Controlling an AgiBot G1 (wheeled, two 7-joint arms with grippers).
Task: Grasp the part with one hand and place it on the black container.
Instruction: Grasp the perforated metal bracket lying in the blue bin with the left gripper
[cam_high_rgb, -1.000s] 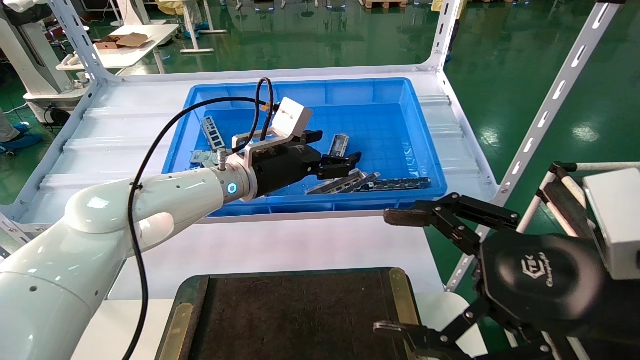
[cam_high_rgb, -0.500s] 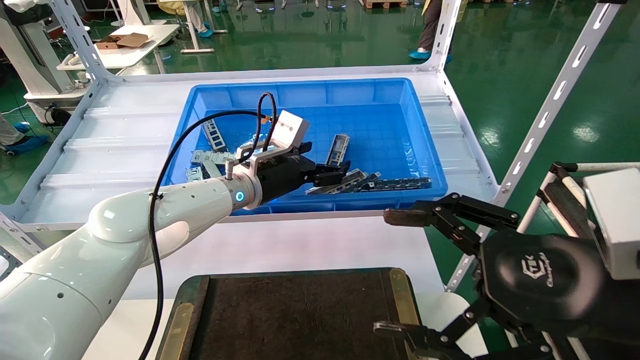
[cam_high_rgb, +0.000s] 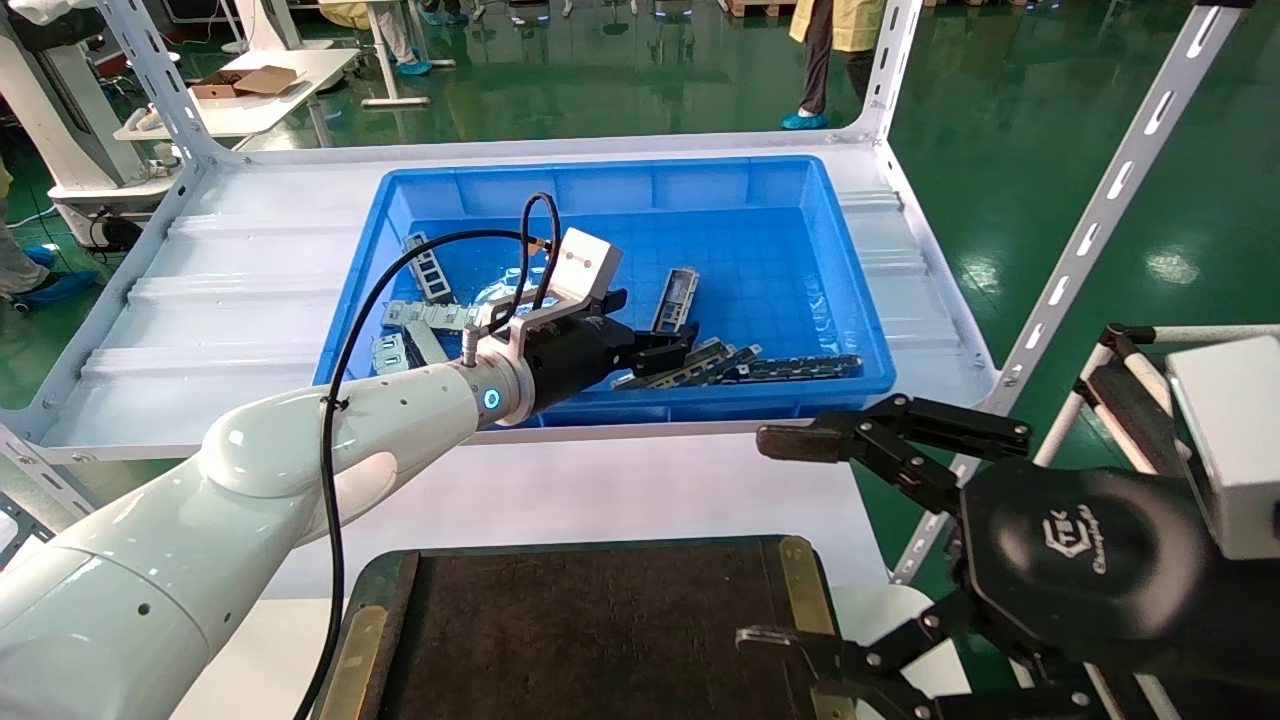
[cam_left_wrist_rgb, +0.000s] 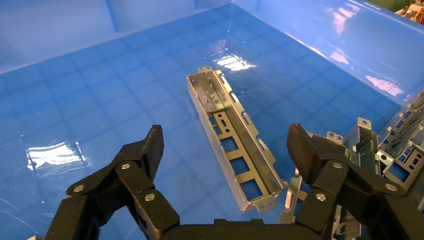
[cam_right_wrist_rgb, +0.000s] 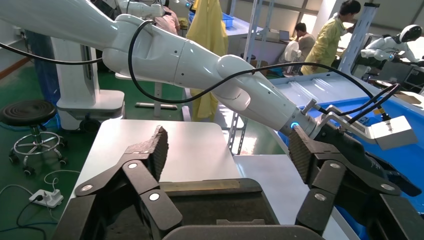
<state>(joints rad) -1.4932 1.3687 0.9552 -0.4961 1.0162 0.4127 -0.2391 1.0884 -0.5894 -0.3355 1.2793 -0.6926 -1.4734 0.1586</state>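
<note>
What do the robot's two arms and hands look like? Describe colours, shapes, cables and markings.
The left arm is glossy white with a blue ring light, a black cable and a white camera box. Its left hand has black linked fingers. The right hand is black too, with a logo on its round body.

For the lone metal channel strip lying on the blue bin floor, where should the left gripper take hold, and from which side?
Grip the part across its two raised side walls, near mid-length, coming down from above. It lies flat, open side up, apart from the pile, and the open left gripper hovers above it.
</note>
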